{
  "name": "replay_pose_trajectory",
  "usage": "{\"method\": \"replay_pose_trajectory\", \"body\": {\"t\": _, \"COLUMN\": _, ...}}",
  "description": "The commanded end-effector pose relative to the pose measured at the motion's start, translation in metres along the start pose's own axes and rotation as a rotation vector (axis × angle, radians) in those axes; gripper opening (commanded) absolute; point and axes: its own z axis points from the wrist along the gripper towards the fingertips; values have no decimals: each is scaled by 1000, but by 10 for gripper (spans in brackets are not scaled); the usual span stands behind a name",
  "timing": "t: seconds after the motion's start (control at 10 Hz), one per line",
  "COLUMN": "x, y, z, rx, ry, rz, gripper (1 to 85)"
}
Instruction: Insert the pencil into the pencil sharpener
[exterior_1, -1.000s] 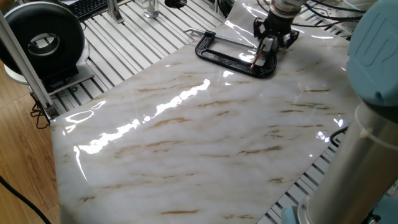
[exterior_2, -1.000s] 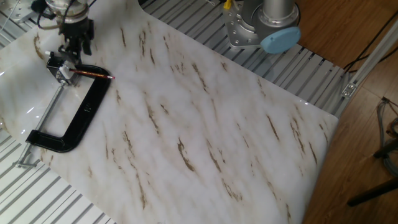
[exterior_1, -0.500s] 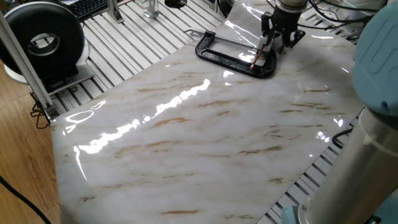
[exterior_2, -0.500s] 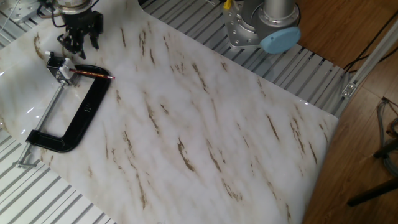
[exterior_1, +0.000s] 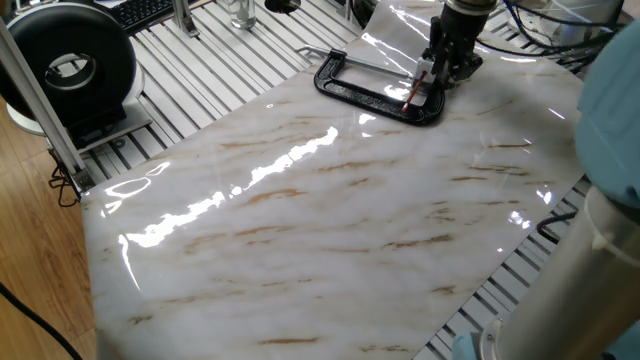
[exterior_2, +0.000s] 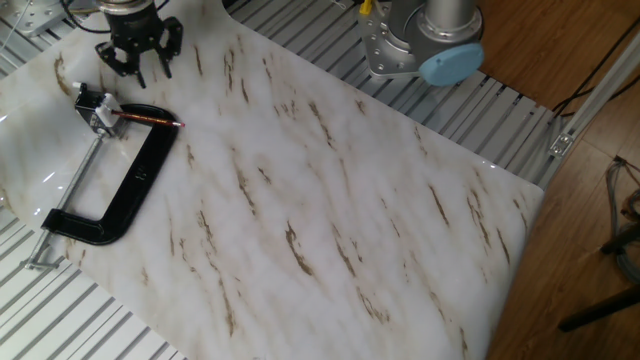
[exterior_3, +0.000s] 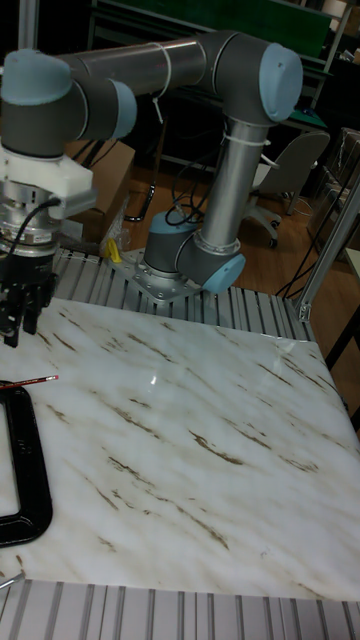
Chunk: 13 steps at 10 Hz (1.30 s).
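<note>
The dark red pencil (exterior_2: 150, 119) lies level over the black C-clamp (exterior_2: 130, 185), its left end in the small pencil sharpener (exterior_2: 98, 108) held in the clamp's jaw. My gripper (exterior_2: 140, 62) hangs just beyond the sharpener, open, with nothing between its fingers and apart from the pencil. In one fixed view the gripper (exterior_1: 445, 65) stands behind the pencil (exterior_1: 413, 92) and the clamp (exterior_1: 375, 95). The tall fixed view shows the gripper (exterior_3: 20, 315) above the pencil (exterior_3: 28, 382) and the clamp (exterior_3: 30, 470) at the left edge.
A marble-patterned sheet (exterior_2: 330, 210) covers the slatted table. The arm's base (exterior_2: 425, 40) stands at the far edge. A black round device (exterior_1: 70, 65) sits off the sheet, beside a metal post (exterior_1: 40, 100).
My gripper has drawn back from the sharpener and pencil, and its fingers have closed slightly. The pencil and clamp have stayed put.
</note>
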Motion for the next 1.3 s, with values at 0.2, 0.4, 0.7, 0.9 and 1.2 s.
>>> {"method": "replay_pose_trajectory", "body": {"t": 0.2, "x": -57, "y": 29, "z": -33, "rx": 8, "ry": -14, "rz": 411, "gripper": 317}}
{"method": "replay_pose_trajectory", "body": {"t": 0.4, "x": -92, "y": 45, "z": -36, "rx": 5, "ry": -20, "rz": 669, "gripper": 110}}
{"method": "replay_pose_trajectory", "body": {"t": 0.7, "x": -154, "y": 51, "z": -22, "rx": -73, "ry": -116, "rz": 960, "gripper": 90}}
{"method": "replay_pose_trajectory", "body": {"t": 0.9, "x": -158, "y": 41, "z": -20, "rx": -45, "ry": -143, "rz": 1005, "gripper": 10}}
{"method": "replay_pose_trajectory", "body": {"t": 1.2, "x": -159, "y": 16, "z": -22, "rx": 51, "ry": -190, "rz": 894, "gripper": 10}}
